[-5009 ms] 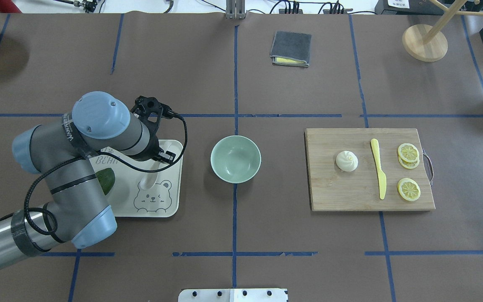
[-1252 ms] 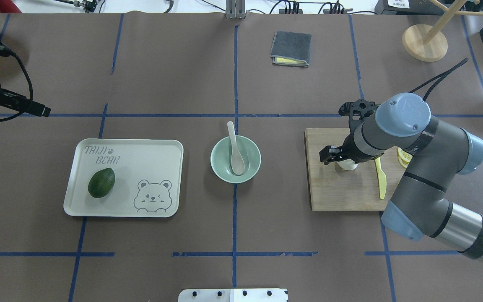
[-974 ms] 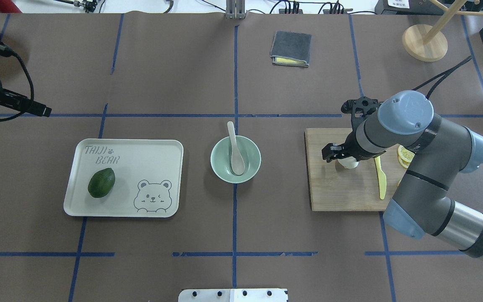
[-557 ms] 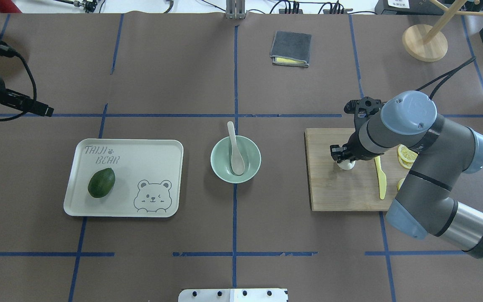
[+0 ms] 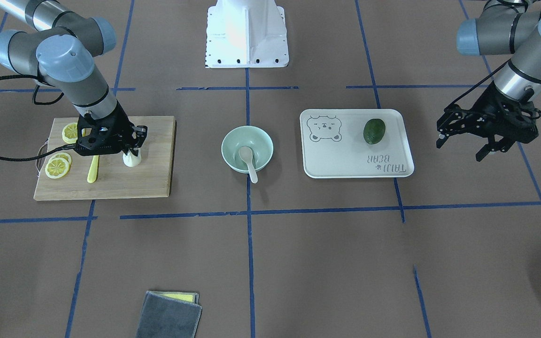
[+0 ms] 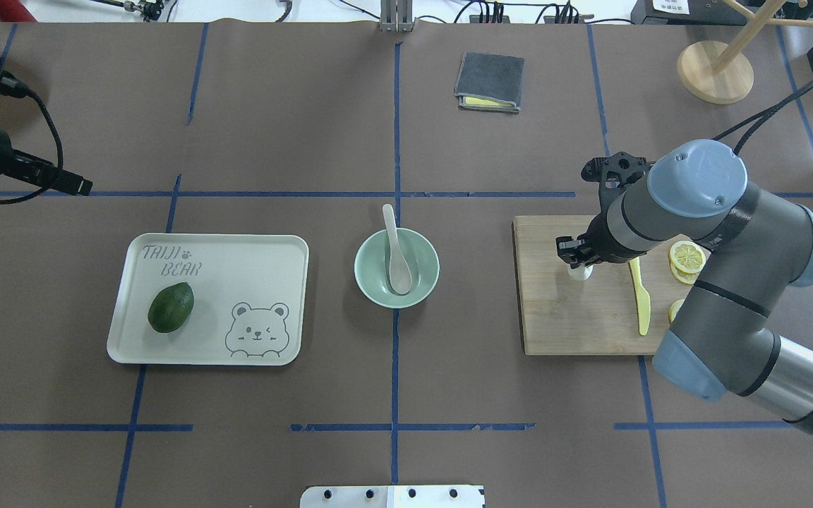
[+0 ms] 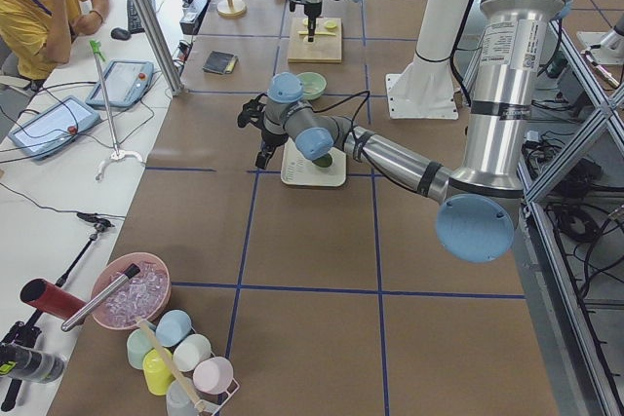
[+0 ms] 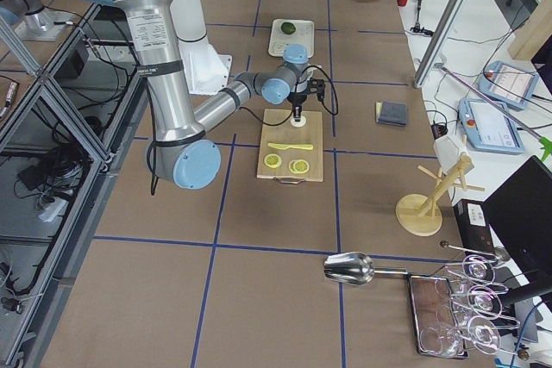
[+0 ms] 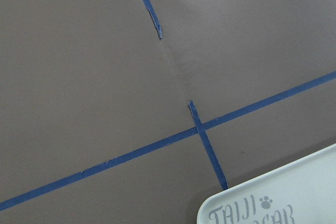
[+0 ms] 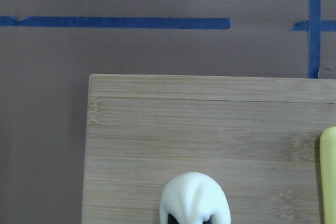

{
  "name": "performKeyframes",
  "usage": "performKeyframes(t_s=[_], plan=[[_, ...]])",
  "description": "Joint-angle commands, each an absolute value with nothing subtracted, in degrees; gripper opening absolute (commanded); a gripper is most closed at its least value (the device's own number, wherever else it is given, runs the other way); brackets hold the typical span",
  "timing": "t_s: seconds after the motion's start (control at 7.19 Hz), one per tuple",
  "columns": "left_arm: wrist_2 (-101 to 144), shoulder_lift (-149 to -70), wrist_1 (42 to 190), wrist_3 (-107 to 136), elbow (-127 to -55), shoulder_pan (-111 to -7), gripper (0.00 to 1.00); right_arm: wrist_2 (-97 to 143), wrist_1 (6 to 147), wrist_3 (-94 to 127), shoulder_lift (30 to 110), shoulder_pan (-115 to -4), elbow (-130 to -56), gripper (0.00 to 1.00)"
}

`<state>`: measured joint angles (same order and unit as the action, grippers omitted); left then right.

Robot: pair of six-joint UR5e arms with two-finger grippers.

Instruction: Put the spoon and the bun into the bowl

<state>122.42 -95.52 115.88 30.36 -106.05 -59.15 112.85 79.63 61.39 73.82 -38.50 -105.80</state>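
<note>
Clearly, the coming move turns on one relation: the bun (image 10: 195,198) sits directly under the right fingers (image 10: 171,219), which are closed on its two sides and pinch it narrow. I cannot tell if it touches the cutting board (image 6: 562,317) or is just above it. Seen from overhead, the bowl (image 6: 364,286) lies at 9 o'clock from the bun, well apart, so I judge the carry must go straight that way. The spoon (image 6: 396,250) is in the bowl, its long axis running 12 to 6, with the handle over the rim at 12. The left fingers (image 5: 483,152) are spread and empty, far off at 9 o'clock beyond the tray (image 6: 237,261); the right arm is much nearer. I count one bun, one spoon, one bowl, one yellow knife (image 6: 638,293), three lemon slices (image 5: 57,167), one avocado (image 6: 171,307) and one cloth (image 6: 490,79) on the surface.
</note>
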Motion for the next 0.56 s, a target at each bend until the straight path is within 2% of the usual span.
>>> performKeyframes(t_s=[0.0, 0.42], plan=[[122.4, -95.5, 116.0, 30.3, -106.0, -59.2, 0.99, 112.3, 85.4, 64.7, 65.5, -36.2, -105.6, 0.0], [122.4, -95.5, 116.1, 30.3, -105.8, -59.2, 0.99, 109.3, 85.0, 82.1, 47.4, -30.9, -93.2, 0.01]])
